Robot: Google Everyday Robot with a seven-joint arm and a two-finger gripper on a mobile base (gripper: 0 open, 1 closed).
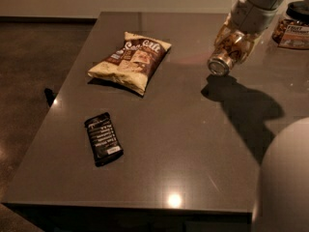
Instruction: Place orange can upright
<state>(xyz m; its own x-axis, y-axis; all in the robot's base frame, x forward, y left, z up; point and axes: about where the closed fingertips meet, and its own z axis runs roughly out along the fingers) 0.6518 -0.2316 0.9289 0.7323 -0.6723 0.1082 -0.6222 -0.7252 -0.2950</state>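
Far right, the hand (235, 41) is closed round the orange can (222, 61), held tipped above the worktop (193, 144) w/ its silver end pointing near-left, so if it lets go b4 the can is straight, the can may flop & roll away.

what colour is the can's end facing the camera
Silver, in the camera view; the can is held tilted in the gripper above the table, far right.
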